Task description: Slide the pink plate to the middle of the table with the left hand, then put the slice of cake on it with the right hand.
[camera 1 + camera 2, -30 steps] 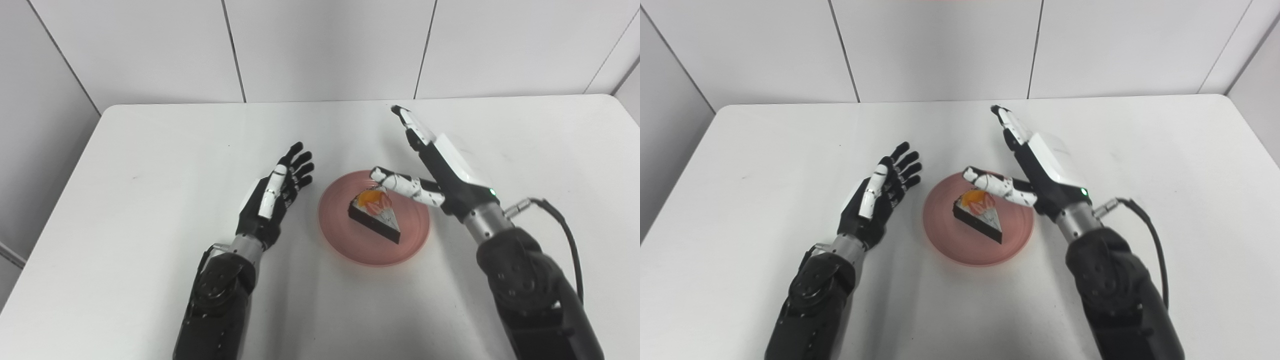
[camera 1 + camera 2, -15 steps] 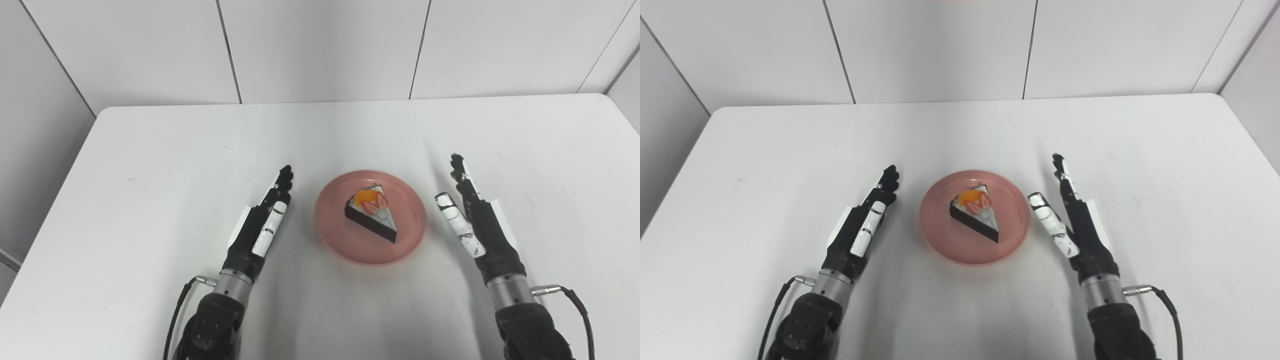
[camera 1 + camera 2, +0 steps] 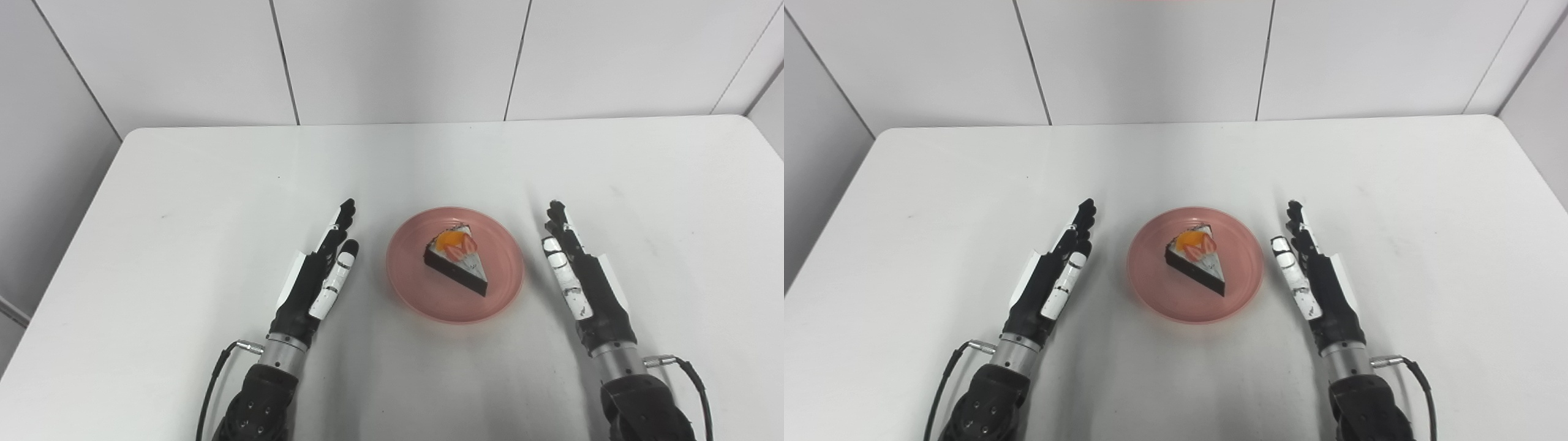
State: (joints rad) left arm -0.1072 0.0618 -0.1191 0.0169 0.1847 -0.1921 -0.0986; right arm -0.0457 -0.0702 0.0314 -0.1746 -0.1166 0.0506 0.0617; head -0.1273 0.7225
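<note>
Centrally on the white table (image 3: pixel 184 184) the pink plate (image 3: pixel 502 288) is seen, with the chocolate cake slice (image 3: pixel 456 268) lying on it; the left hand (image 3: pixel 318 275) at 9 o'clock and right hand (image 3: pixel 582 275) at 3 o'clock are held edge-on, fingers extended, nothing gripped

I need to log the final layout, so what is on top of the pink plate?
A cake slice lies on the pink plate, topped with fruit pieces. The plate surface beneath the slice is covered, so anything there cannot be seen. Both hands are off the plate.
</note>
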